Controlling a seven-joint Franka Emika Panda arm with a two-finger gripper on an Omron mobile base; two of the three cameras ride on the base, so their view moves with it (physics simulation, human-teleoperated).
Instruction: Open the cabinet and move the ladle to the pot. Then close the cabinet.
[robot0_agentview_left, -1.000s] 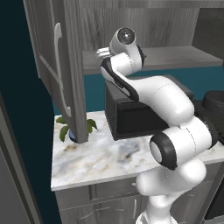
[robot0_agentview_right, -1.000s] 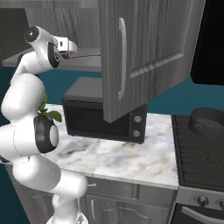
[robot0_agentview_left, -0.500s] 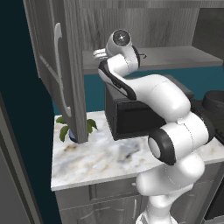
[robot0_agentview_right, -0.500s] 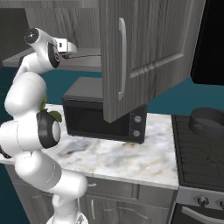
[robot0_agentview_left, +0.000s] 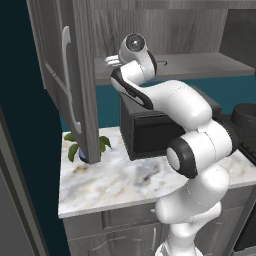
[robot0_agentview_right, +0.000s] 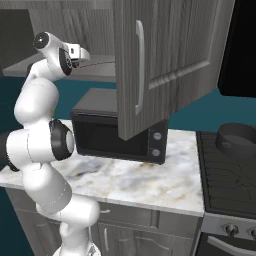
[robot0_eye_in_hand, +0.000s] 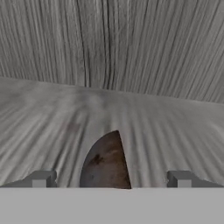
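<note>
So the cabinet (robot0_agentview_right: 170, 60) doors are already swung open and the gripper (robot0_eye_in_hand: 111, 186) is reaching onto its shelf, jaws wide open around the brown ladle (robot0_eye_in_hand: 106, 162); next it needs to close on it, then carry it right to the pot (robot0_agentview_right: 239, 140) on the stove.

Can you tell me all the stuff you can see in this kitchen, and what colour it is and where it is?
cabinet: one, dark grey woodgrain, on the wall above the counter, both doors swung open
ladle: one, brown, lying on the cabinet shelf between the tool's tips
microwave: one, black, on the counter under the cabinet
pot: one, dark grey, on the stove to the right
stove: one, black, right of the counter
plant: one, green leaves, on the counter behind the left door
counter: one, pale marble, over grey base cabinets
arm: one, white with dark joints, reaching up into the cabinet
tool: one, light grey tips, open, around the ladle
</note>
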